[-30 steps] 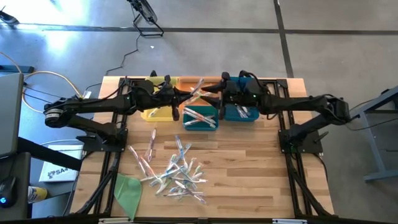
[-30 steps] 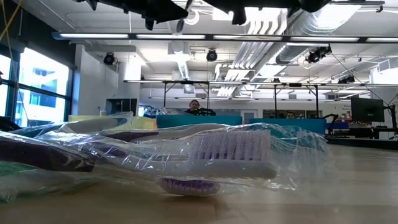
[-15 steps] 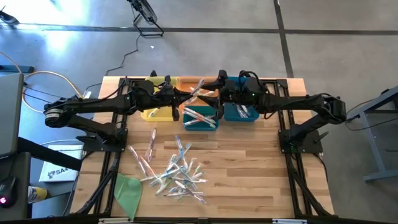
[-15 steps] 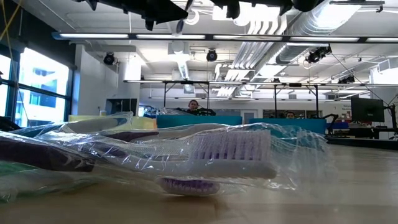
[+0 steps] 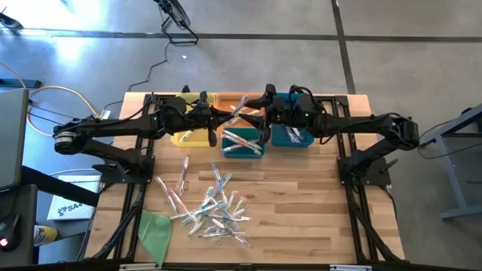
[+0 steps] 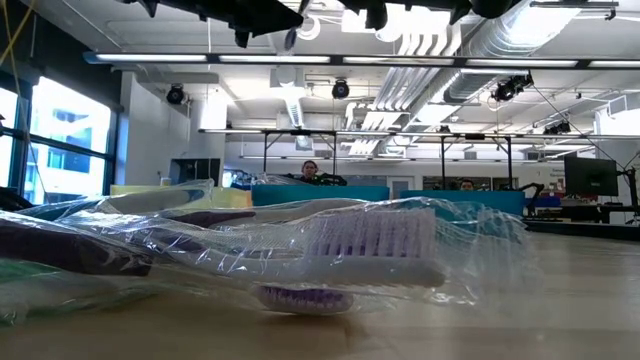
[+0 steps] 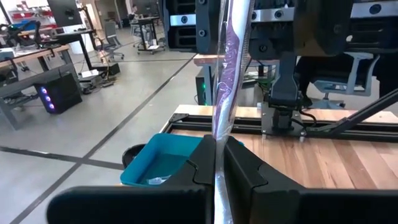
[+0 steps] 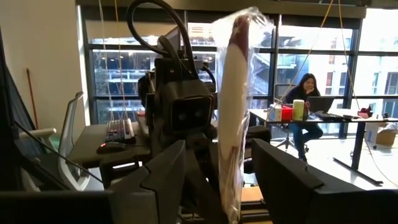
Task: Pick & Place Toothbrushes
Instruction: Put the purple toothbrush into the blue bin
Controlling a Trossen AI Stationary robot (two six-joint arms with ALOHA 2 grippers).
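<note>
A: Where was the toothbrush at that moment?

B: A wrapped toothbrush (image 5: 239, 108) hung in the air between the two arms, above the row of bins at the far edge of the worktop (image 5: 301, 188). The left hand (image 7: 219, 163) was clenched on its lower end; in its wrist view the fingers (image 7: 200, 169) pinched the clear wrapper from both sides.

A: And the right hand?

B: The right hand (image 8: 219, 163) was released, its fingers (image 8: 283, 168) standing apart on either side of the same wrapped brush without pressing it. It looked like a handover not yet closed.

A: How would the thing handle?

B: I judged it light, with a stiff handle inside a crinkly, slippery film. A pinch on loose film alone might have slid, so the hold belonged on the handle through the wrapper, away from the bristle end.

A: And the rest?

B: A loose pile of toothbrushes (image 5: 211, 209) lay near the middle of the worktop, a green sheet (image 5: 155, 232) beside it. Some brushes already lay in the middle teal bin (image 5: 242, 141); the yellow bin (image 5: 188, 137) and the blue bin (image 5: 292, 137) flanked it.
</note>
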